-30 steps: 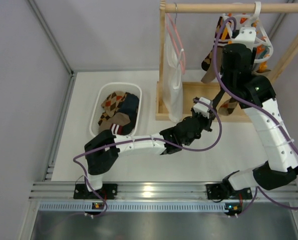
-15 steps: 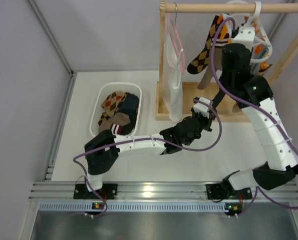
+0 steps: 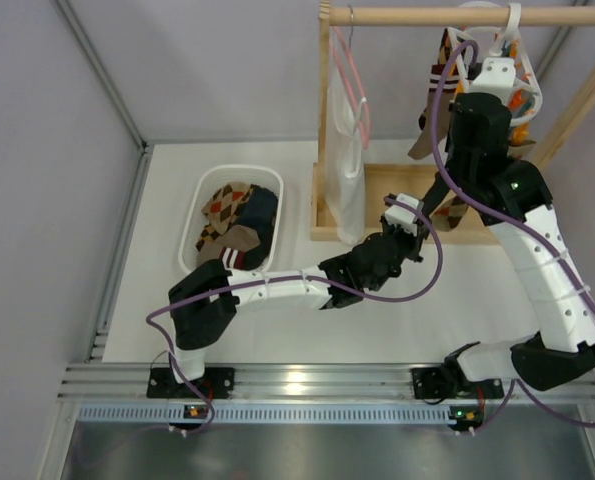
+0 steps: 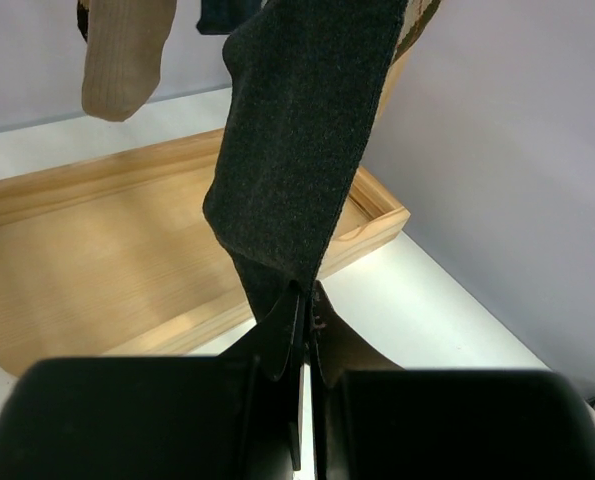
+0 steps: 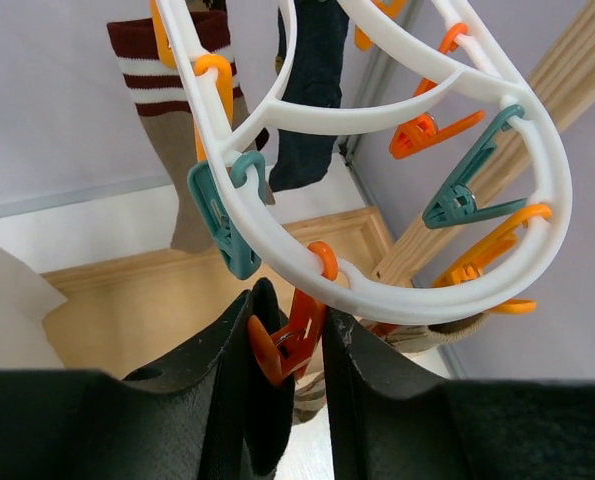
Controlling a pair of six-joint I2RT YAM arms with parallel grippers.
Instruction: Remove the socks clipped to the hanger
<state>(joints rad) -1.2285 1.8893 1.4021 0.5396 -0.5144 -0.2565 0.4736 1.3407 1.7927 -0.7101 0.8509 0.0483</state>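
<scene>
The white ring hanger (image 3: 527, 92) hangs from the wooden rail at the top right, and its orange and teal clips show in the right wrist view (image 5: 427, 305). My right gripper (image 5: 292, 320) is shut on an orange clip (image 5: 297, 335) under the ring, seen from above (image 3: 492, 75). A taupe sock with a red-and-white cuff (image 5: 177, 110) and a navy sock (image 5: 312, 90) hang behind. My left gripper (image 4: 307, 300) is shut on the lower end of a dark sock (image 4: 297, 150) that hangs from above. It is well above the table, in front of the rack base (image 3: 409, 215).
A white basket (image 3: 190, 215) at the left holds argyle, navy and taupe socks. A wooden rack with top rail (image 3: 427, 15) and tray base (image 3: 382, 195) stands at the back right. A white cloth bag (image 3: 347, 180) hangs on a pink wire hanger (image 3: 355, 75).
The hanger has turned: the argyle sock that swung out to the left is hidden now and a striped-cuff sock shows there. My right gripper shifted slightly right. The left arm held still.
</scene>
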